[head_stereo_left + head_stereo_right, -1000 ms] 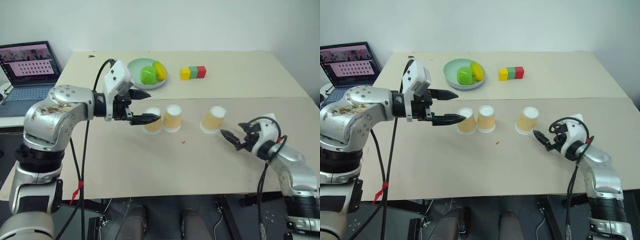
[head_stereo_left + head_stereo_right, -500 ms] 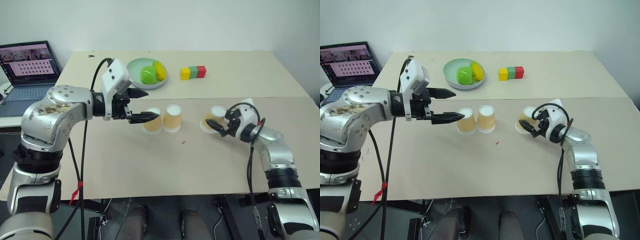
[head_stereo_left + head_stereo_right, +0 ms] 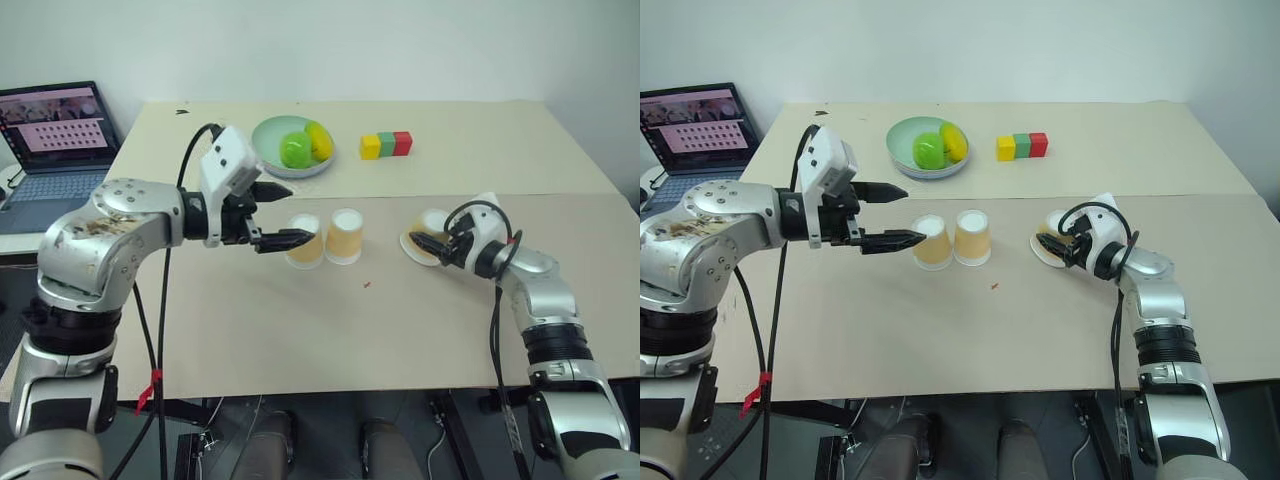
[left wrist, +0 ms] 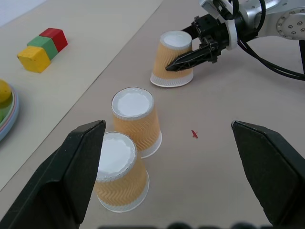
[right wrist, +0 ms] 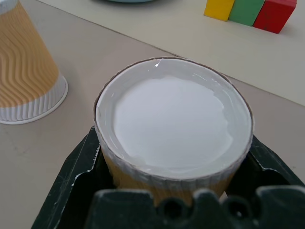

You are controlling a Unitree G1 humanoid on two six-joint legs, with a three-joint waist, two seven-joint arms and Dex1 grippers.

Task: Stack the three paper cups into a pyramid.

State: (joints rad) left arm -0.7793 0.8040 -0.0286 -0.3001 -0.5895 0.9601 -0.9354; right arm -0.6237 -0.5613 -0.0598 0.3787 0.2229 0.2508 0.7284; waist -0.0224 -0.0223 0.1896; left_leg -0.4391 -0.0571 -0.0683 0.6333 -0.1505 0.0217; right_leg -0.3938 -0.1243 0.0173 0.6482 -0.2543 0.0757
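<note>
Two paper cups stand upside down side by side mid-table, the left one (image 3: 305,242) touching the right one (image 3: 346,237). The third cup (image 3: 430,232) is upside down further right, slightly tilted, its rim on the table. My right gripper (image 3: 428,244) is shut on this third cup, one black finger (image 5: 78,171) on each side of its wall. Just left of the paired cups, my left gripper (image 3: 298,212) hovers open with nothing between its fingers (image 4: 71,171). Its lower fingertip is close to the left cup (image 4: 119,171).
A pale green bowl (image 3: 268,133) with green and yellow fruit sits at the back. A yellow-green-red row of blocks (image 3: 386,145) lies to its right. A laptop (image 3: 55,135) stands off the table's left side. A small red mark (image 3: 367,285) is in front of the cups.
My right gripper has come in from the right front to the third cup and shut on it. The left gripper has stayed open in place.
</note>
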